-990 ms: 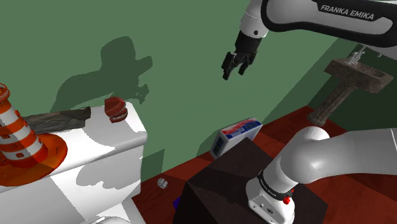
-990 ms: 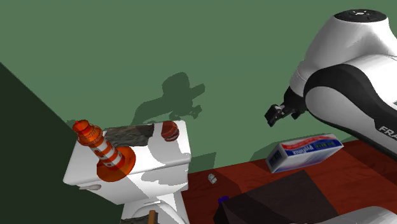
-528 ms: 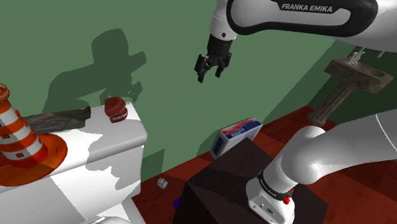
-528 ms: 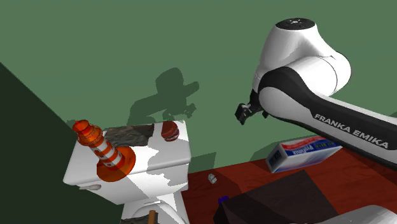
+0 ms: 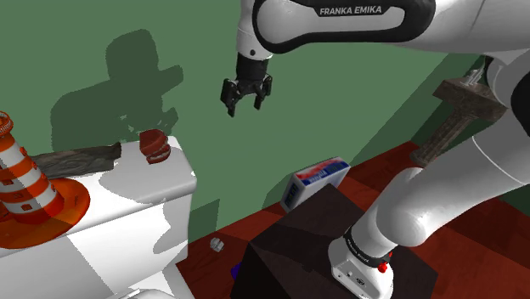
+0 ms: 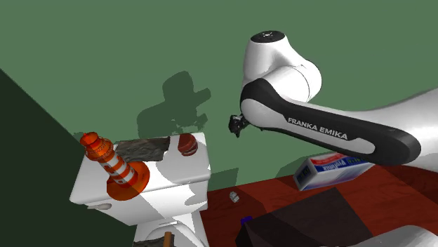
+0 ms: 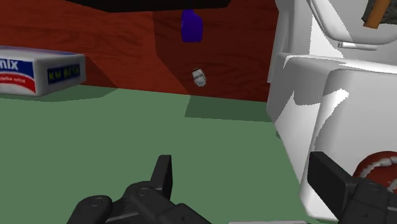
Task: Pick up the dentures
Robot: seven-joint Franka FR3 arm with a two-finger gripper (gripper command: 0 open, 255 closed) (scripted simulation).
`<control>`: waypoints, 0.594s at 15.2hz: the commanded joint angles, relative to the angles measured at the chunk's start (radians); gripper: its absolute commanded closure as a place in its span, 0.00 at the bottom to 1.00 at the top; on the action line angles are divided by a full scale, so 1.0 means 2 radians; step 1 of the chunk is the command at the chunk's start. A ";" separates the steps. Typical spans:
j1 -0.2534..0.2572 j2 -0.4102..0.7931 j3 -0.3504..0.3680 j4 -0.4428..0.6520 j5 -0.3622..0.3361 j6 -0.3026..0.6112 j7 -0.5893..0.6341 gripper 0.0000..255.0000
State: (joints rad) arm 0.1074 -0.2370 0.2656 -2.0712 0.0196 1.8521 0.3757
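The dentures [image 5: 154, 144], a small dark red piece, rest on top of a white toilet tank [image 5: 144, 200] against the green wall. From the second exterior view the dentures [image 6: 187, 144] lie near the tank's [image 6: 193, 172] back right corner. My black gripper [image 5: 245, 104] hangs open in the air, above the dentures and off to the shoulder view's right, with nothing between its fingers. In the wrist view the dentures [image 7: 382, 168] show past one fingertip [image 7: 331, 178], beside the gripper [image 7: 245, 184]. The gripper [image 6: 235, 126] sits right of the tank.
An orange and white cone [image 5: 25, 191] and a dark rough slab [image 5: 76, 159] share the tank top. On the red floor lie a blue, white and red box [image 5: 316, 178], a small grey object [image 5: 216, 245] and a blue object [image 7: 191, 25]. The dark stand [image 5: 297, 246] is below.
The arm has swung the gripper steadily toward the shoulder view's left, closer to the toilet tank and the dentures. Its fingers stay open. Nothing on the tank has moved.
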 commanded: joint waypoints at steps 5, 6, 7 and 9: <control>0.016 0.115 0.032 0.098 -0.020 0.005 0.052 0.00; 0.019 0.135 0.036 0.116 -0.024 0.005 0.061 0.00; 0.024 0.154 0.039 0.134 -0.029 0.004 0.069 0.00; 0.034 0.194 0.045 0.173 -0.040 0.000 0.085 0.00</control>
State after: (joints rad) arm 0.1623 0.1052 0.3467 -1.7638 -0.0481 1.8514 0.5232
